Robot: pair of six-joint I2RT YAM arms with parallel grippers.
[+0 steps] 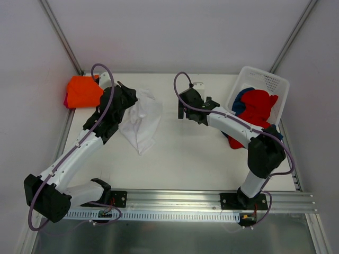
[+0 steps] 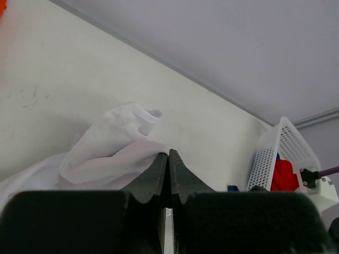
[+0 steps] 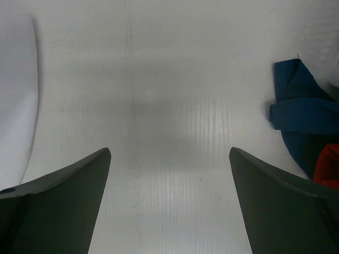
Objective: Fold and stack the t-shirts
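1. A pale table (image 1: 180, 159) boxed in by plain grey walls carries everything, and both arms reach out over it from the near edge.
2. The left end effector (image 2: 168, 159) has its fingers pressed together on a fold of the white t-shirt (image 2: 114, 143), which bunches up just ahead of and to the left of its tips. The pinch looks meant to lift or drag the cloth so that it can be spread flat for folding.
3. The right end effector (image 3: 169, 153) hangs with its fingers wide apart above bare table, gripping nothing. The white cloth's edge lies off to its left, so it is probably placed to take a second corner.
4. The orange t-shirt (image 1: 83, 91) lies neatly folded beyond the left end effector at the far corner, probably as the start of the stack.
5. The white basket (image 1: 267, 75), to the right of the right end effector, holds a red t-shirt (image 1: 259, 106) and a blue t-shirt (image 3: 304, 116). Both are unfolded and spill over its rim onto the table.
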